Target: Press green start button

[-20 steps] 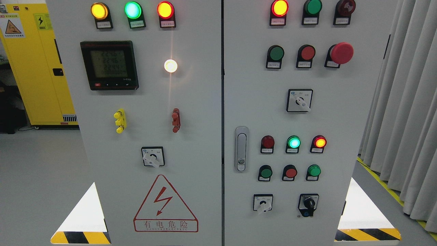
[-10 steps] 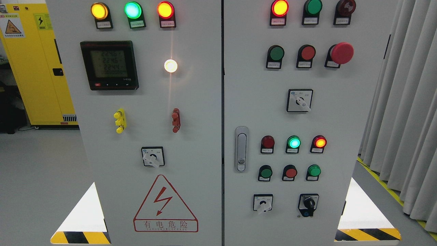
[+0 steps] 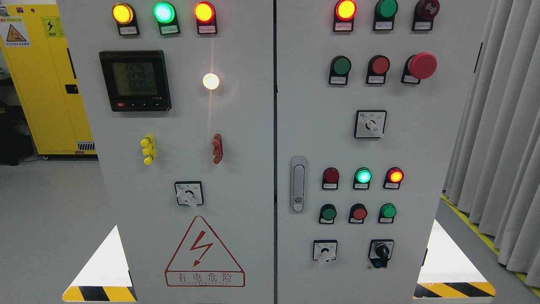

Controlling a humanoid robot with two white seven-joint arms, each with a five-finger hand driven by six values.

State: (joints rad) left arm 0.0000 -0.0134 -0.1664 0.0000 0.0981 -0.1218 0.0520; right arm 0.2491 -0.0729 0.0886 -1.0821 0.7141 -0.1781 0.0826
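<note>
round glossy green button on matte panel.

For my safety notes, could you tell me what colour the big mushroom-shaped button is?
Red, seen clearly in the head view: the mushroom-shaped button.

My body is out of frame in the head view. Can't tell its colours, shapes, cables, screws or markings from this shot.
</note>
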